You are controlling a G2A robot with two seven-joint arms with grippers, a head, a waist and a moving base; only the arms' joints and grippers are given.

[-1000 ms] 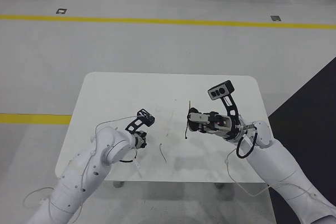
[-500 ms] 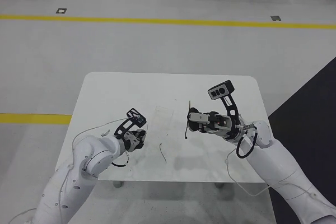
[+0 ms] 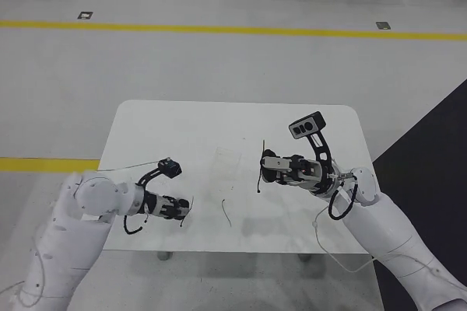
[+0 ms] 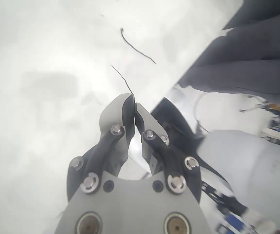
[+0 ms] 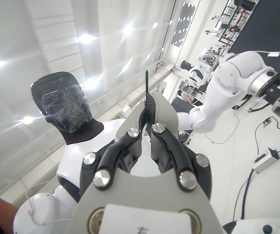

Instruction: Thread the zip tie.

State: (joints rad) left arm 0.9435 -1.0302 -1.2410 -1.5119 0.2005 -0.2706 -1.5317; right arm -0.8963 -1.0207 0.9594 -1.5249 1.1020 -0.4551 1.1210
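Right of centre in the top view, the right gripper [image 3: 263, 168] pinches a black zip tie [image 3: 263, 149] over the white table [image 3: 179, 124], while the left gripper [image 3: 184, 206] (lower left) is clamped on a thin black strand [image 4: 120, 74].

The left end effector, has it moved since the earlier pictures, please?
Yes. The left end effector has shifted toward the table's near left edge, away from the loose zip tie.

Black zip tie [image 5: 146, 83], white table [image 3: 163, 124], yellow floor stripes [image 3: 218, 29], seemingly black strand [image 4: 121, 75]
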